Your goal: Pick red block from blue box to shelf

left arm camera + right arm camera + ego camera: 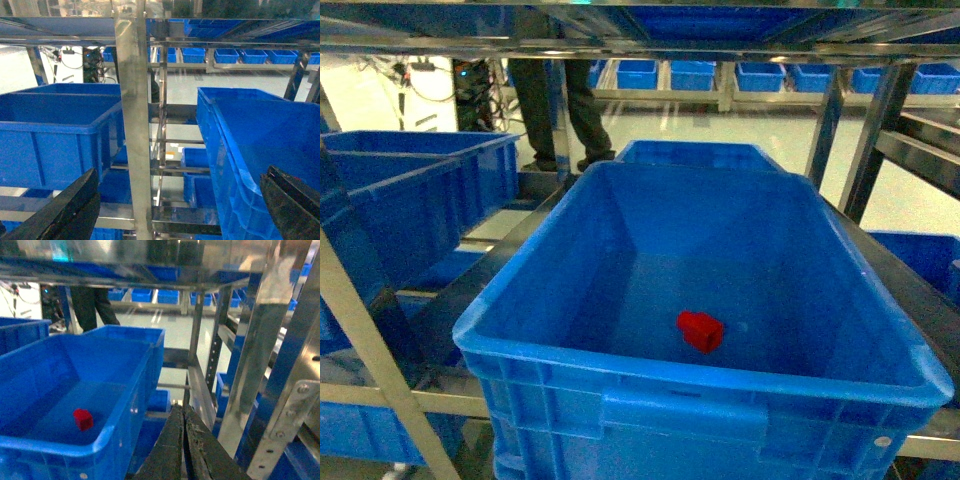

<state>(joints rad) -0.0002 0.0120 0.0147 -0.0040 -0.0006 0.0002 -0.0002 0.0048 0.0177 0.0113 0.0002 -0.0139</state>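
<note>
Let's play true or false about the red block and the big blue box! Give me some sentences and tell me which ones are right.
1. The red block lies on the floor of the blue box. True.
2. The right gripper is holding the red block. False: its fingers are shut together on nothing, outside the box beside its wall.
3. The left gripper has its fingers spread wide apart. True.
4. The blue box is full of toys. False: the red block is the only thing seen in it.
5. A person's legs show behind the shelf. True.
</note>
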